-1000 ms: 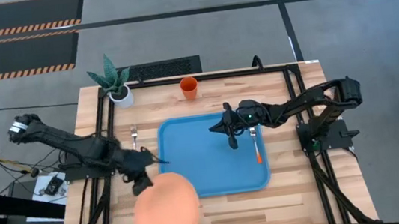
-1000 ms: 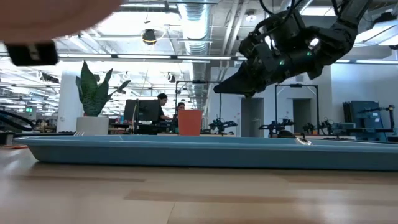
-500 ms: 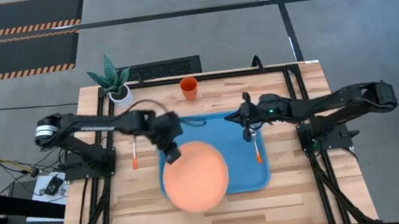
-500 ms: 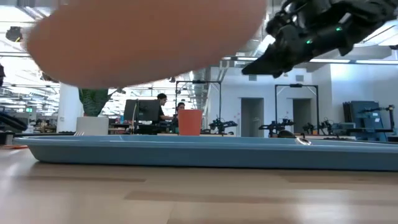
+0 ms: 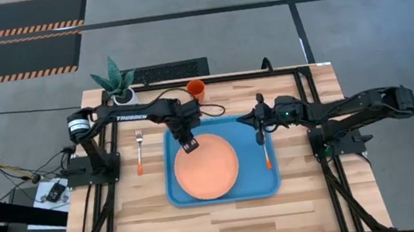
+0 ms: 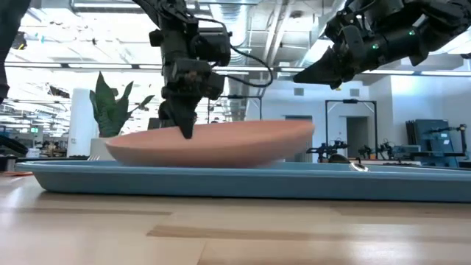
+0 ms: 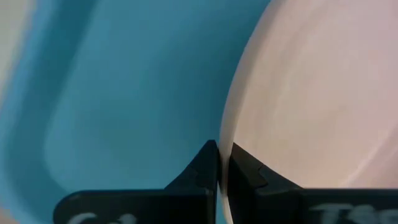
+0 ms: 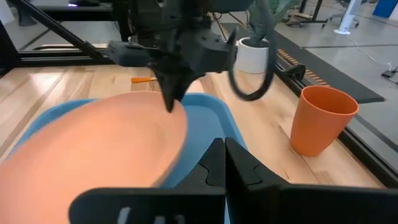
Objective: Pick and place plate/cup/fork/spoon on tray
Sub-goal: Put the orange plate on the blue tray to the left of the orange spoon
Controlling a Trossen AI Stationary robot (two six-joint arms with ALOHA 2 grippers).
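The salmon-orange plate (image 5: 209, 169) is level, low over the light-blue tray (image 5: 181, 193). My left gripper (image 5: 188, 145) is shut on the plate's rim. My right gripper (image 5: 258, 128) is shut and empty, raised above the tray's right part (image 6: 303, 75). The spoon (image 5: 267, 154) lies in the tray at the right. The fork (image 5: 139, 152) lies on the table left of the tray. The orange cup (image 5: 196, 91) stands upright beyond the tray's far edge. My left gripper pinches the plate's rim (image 7: 227, 146) between its two fingers, at the plate's far left edge (image 5: 187, 151). The fingers come from above, pointing down (image 6: 184, 126). The plate is level; the tray's rim hides its underside, so I cannot tell whether it rests on the tray.
A white pot with a green plant (image 5: 119, 85) stands at the table's far left corner. Black frame rails (image 5: 112, 142) run along the table's left, right and far sides. Bare wood lies near the table's near edge (image 5: 227, 223).
My left gripper has carried the plate from the table's near left, toward the far and right edges, over the tray, and has lowered it from high up to just at the tray. My right gripper has shifted a little toward the right edge, staying shut.
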